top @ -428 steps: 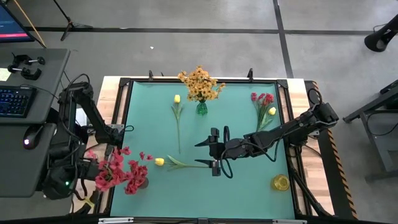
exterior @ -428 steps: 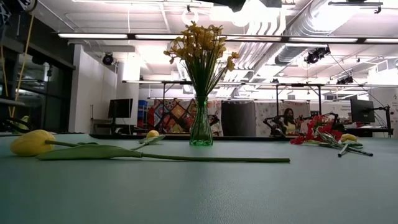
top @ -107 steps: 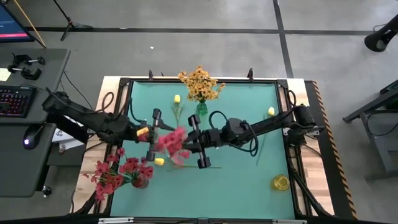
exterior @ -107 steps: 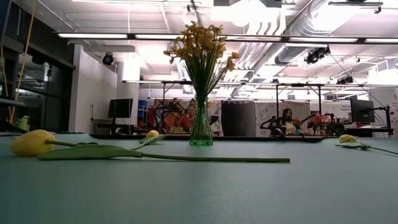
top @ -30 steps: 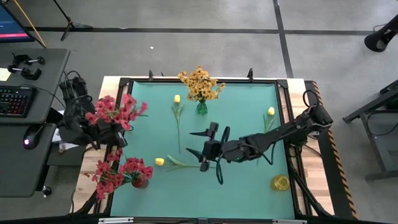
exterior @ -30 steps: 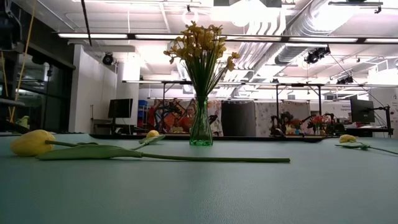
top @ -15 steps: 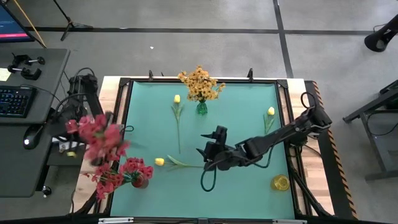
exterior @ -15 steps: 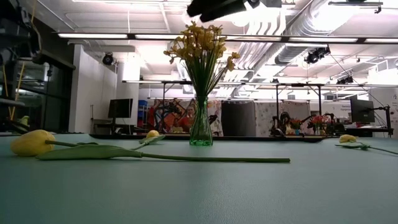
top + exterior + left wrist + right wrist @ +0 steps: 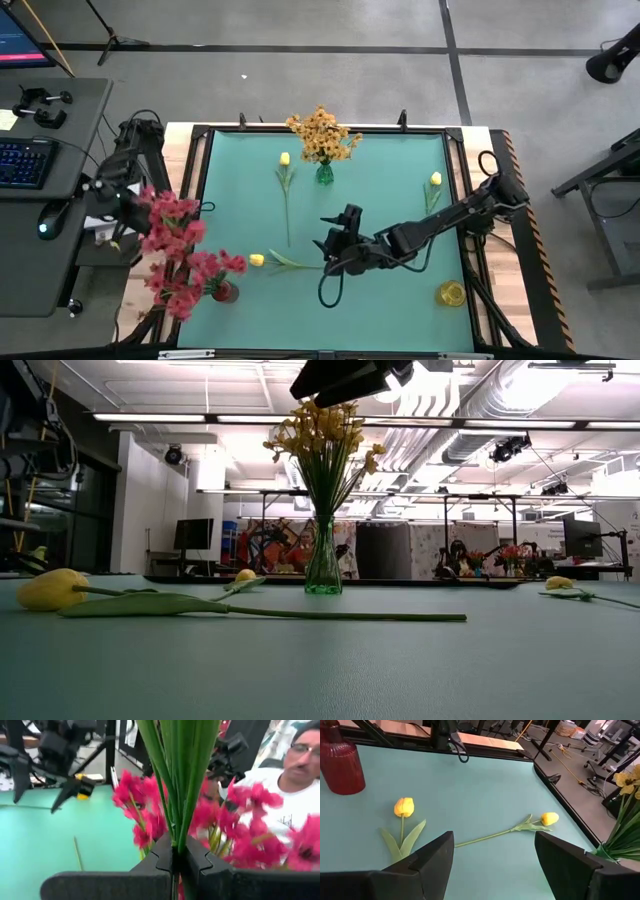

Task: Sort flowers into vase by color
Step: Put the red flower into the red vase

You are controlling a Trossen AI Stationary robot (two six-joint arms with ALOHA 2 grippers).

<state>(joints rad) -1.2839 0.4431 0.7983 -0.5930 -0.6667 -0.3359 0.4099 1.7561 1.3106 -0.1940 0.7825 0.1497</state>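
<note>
My left gripper (image 9: 140, 228) is beside the table's left edge, shut on a bunch of red-pink flowers (image 9: 172, 212). Just nearer stands the red vase (image 9: 225, 292), with more red-pink flowers (image 9: 185, 282) in it. My right gripper (image 9: 335, 255) hangs open over mid-table, above the stem end of a yellow tulip (image 9: 256, 260) that lies flat. A second tulip (image 9: 285, 158) and a third (image 9: 436, 179) also lie on the mat. Orange-yellow sprays (image 9: 322, 133) stand in a green vase (image 9: 323, 173). My left gripper pinches several green stems (image 9: 176, 837) of the red-pink bunch together between its two fingertips (image 9: 161, 855). The stems run across the fingers. The bunch is lifted clear of the table, its blooms (image 9: 131, 795) spread past the fingers.
A small yellow vase (image 9: 450, 293) stands near the table's front right corner. A person in a white shirt (image 9: 295, 795) shows beyond the left gripper. A desk with keyboard and mouse (image 9: 30, 165) is left of the table. Bare mat lies in front of the right gripper (image 9: 495, 855).
My left gripper has swung the red-pink bunch toward the table's near edge and the red vase, turning as it went; the bunch now hangs next to the flowers in that vase. My right gripper has sunk a little over the tulip stem, staying open.
</note>
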